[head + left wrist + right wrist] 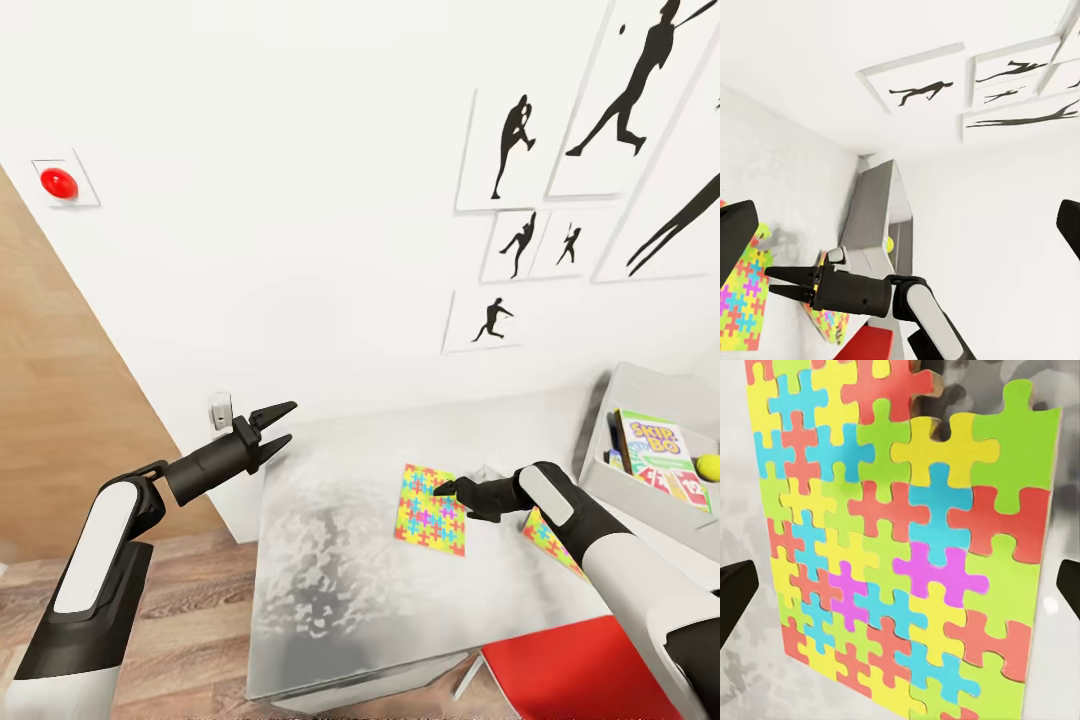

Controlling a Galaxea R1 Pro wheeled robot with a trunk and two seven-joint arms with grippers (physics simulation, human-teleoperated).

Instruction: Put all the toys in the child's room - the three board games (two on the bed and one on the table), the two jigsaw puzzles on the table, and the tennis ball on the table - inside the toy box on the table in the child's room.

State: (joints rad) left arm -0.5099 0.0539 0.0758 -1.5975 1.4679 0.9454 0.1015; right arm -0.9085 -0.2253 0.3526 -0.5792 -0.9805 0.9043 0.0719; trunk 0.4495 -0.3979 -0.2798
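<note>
Plain white wall (300, 150) behind, evenly lit; a cluster of white-framed black baseball-player silhouette prints (515, 150) hung at its right, seen again in the left wrist view (916, 91); a small white square plate with a round red button (60, 183) higher at the left; a white wall socket (221, 410) low down; a light tan wooden panel (60, 400) at the far left; brown wood-plank floor (190, 610) below; a bright red seat (580, 675) at the lower right.

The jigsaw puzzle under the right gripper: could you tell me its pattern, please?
Interlocking pieces in yellow, green, blue, red-orange and pink cover the jigsaw puzzle; the right wrist view shows it best.
</note>
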